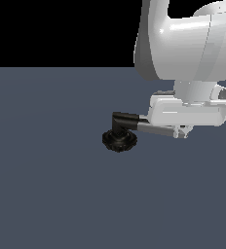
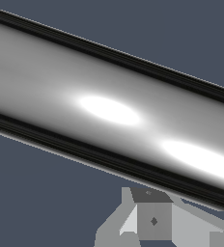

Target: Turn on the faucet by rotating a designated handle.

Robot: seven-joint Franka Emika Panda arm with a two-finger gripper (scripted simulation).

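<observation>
The faucet stands on the dark floor with its black ridged round base (image 1: 119, 140) and black elbow (image 1: 124, 120). From the elbow the shiny silver handle (image 1: 156, 129) runs level toward the exterior view's right. My white gripper (image 1: 183, 132) hangs over the handle's far end, its short fingertips down at the bar. In the wrist view the handle (image 2: 109, 108) fills the picture as a wide gleaming cylinder. One grey finger (image 2: 152, 219) shows just beside it; the other finger is hidden, so I cannot tell how wide the jaws stand.
The flat grey-blue floor (image 1: 47, 185) spreads all round the faucet. The arm's big white body (image 1: 183, 44) rises above the gripper at the exterior view's upper right.
</observation>
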